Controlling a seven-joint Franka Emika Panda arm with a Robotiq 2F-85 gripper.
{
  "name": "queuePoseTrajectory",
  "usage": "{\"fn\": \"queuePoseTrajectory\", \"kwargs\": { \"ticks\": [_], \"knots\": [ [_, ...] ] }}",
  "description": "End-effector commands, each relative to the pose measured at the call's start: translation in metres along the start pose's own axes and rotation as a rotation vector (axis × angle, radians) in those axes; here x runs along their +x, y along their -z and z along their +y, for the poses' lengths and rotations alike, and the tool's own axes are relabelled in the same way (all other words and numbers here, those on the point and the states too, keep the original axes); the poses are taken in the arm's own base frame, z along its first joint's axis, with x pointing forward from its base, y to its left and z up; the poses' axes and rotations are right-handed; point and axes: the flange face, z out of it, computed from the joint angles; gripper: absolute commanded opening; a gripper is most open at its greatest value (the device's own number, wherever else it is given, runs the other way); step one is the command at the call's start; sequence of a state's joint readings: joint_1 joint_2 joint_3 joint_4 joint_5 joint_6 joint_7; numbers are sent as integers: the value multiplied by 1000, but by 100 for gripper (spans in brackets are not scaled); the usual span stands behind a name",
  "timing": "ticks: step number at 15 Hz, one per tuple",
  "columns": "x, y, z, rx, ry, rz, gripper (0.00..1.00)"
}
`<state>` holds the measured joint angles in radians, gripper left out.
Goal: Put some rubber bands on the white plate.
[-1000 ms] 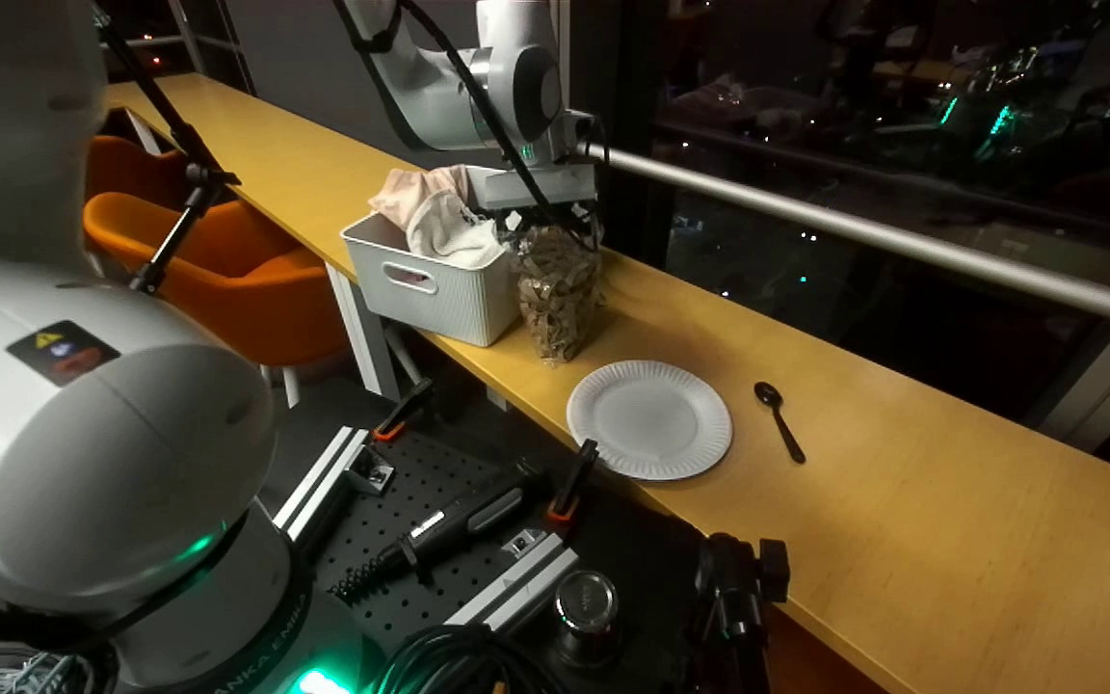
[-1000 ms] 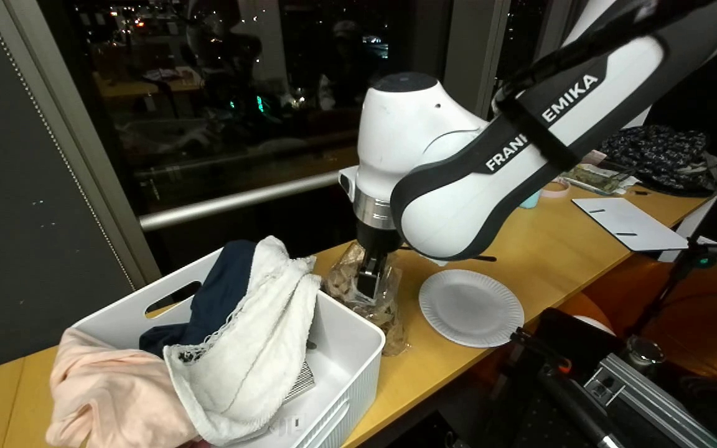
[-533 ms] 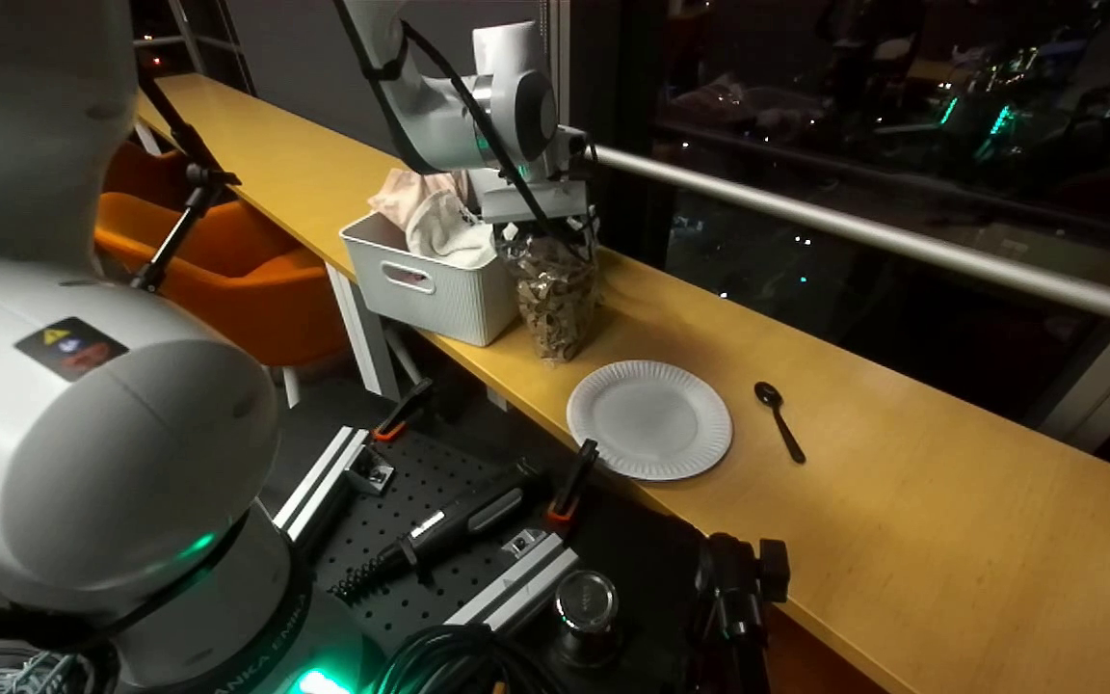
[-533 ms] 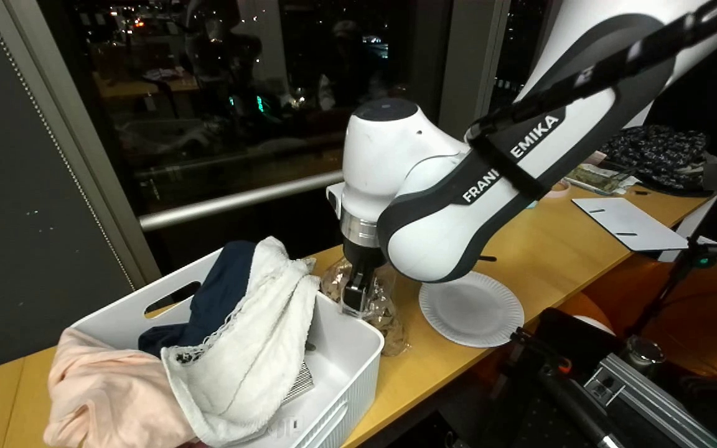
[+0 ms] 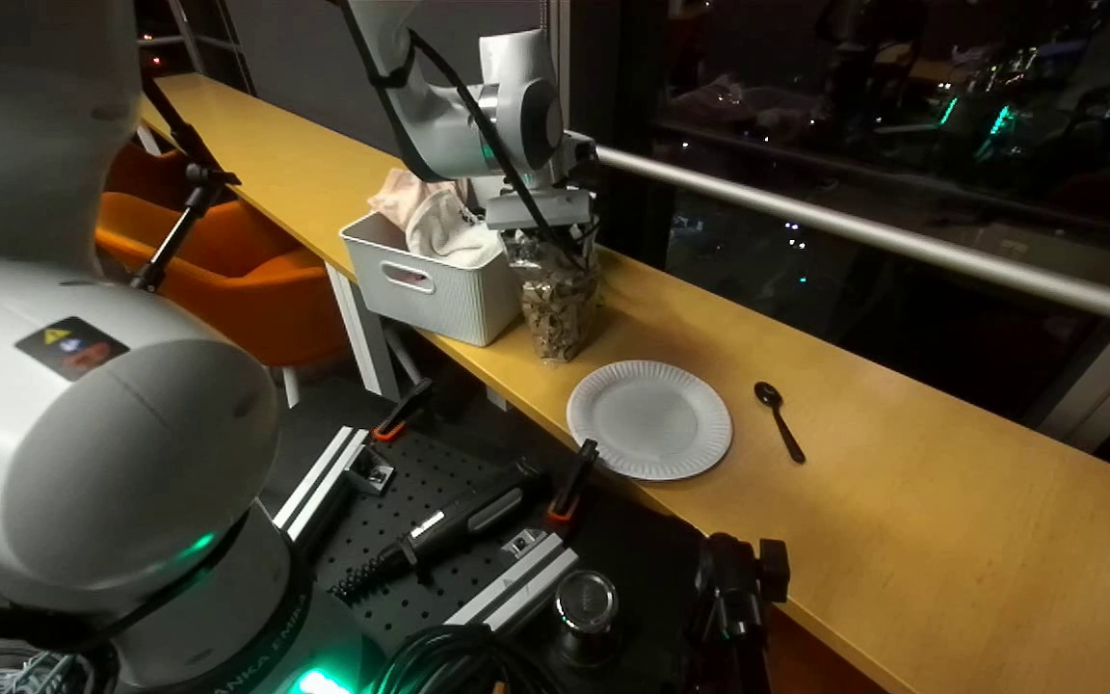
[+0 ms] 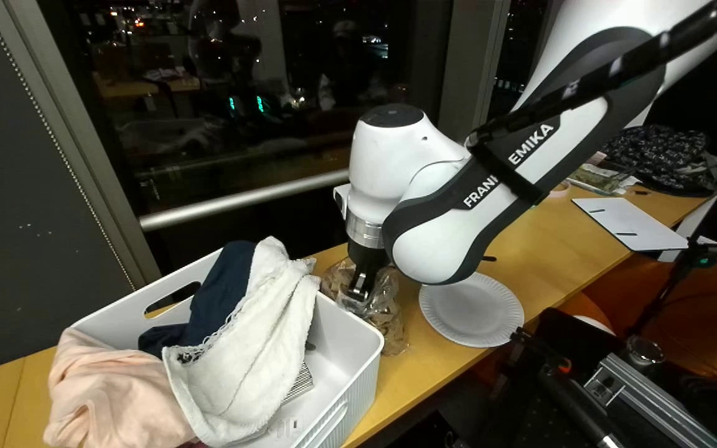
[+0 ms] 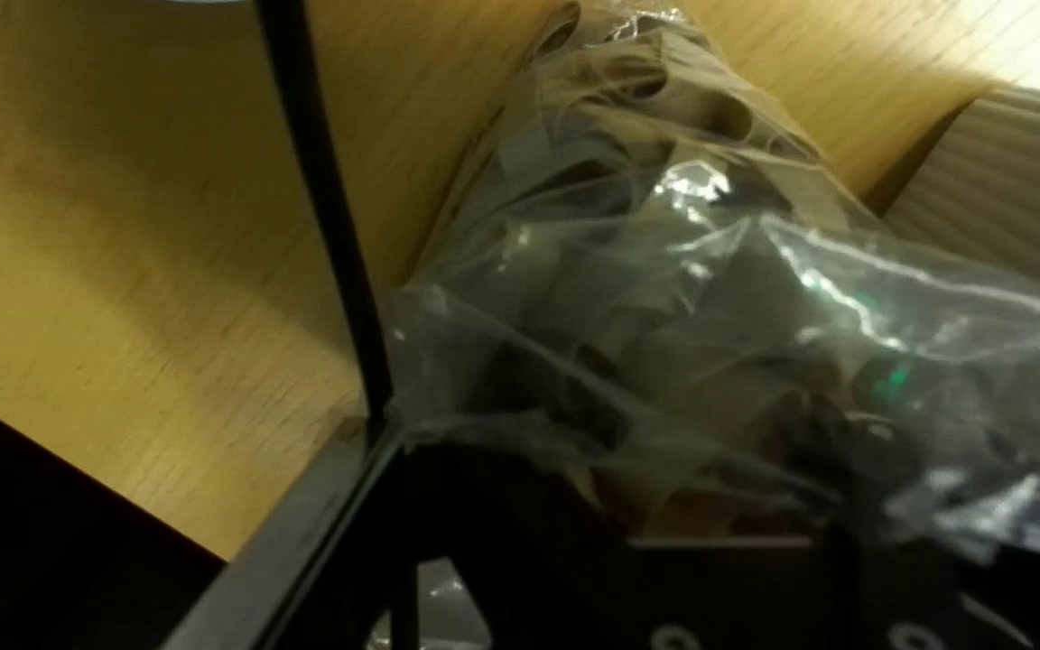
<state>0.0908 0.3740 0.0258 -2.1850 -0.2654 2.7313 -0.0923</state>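
A clear plastic bag of brown rubber bands stands upright on the table between the basket and the plate; the bag shows in both exterior views (image 5: 560,313) (image 6: 389,330) and in the wrist view (image 7: 628,117). The white paper plate lies flat beside it (image 5: 649,419) (image 6: 470,311), with nothing on it. My gripper (image 6: 360,291) points down at the top of the bag, fingers among the plastic; it also shows above the bag (image 5: 552,241). In the wrist view, film covers my dark jaws (image 7: 710,515) and hides the fingertips. I cannot tell whether bands lie between them.
A white basket (image 5: 439,299) (image 6: 368,367) with pink, white and dark blue cloths (image 6: 246,348) stands right against the bag's side. A black spoon (image 5: 779,422) lies beyond the plate. A black clamp (image 5: 576,482) sits at the table's front edge. A metal rail (image 5: 854,226) runs along the window.
The arm has lowered onto the bag, then shifted slightly back from the basket. The finger facing the camera shows less than before. The bag and the plate stay in place.
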Motion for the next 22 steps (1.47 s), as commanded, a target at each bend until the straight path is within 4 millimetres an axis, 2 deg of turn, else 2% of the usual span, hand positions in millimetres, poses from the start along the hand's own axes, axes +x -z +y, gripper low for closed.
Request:
{"fn": "queuePoseTrajectory", "kwargs": {
  "ticks": [1,6,15,22],
  "knots": [
    [-8,5,-5,-13,-19,11,36],
    [-16,20,-6,-22,-53,15,1],
    [-43,78,2,-109,-120,95,3],
    [-60,102,-2,-154,-148,154,3]
  ]
}}
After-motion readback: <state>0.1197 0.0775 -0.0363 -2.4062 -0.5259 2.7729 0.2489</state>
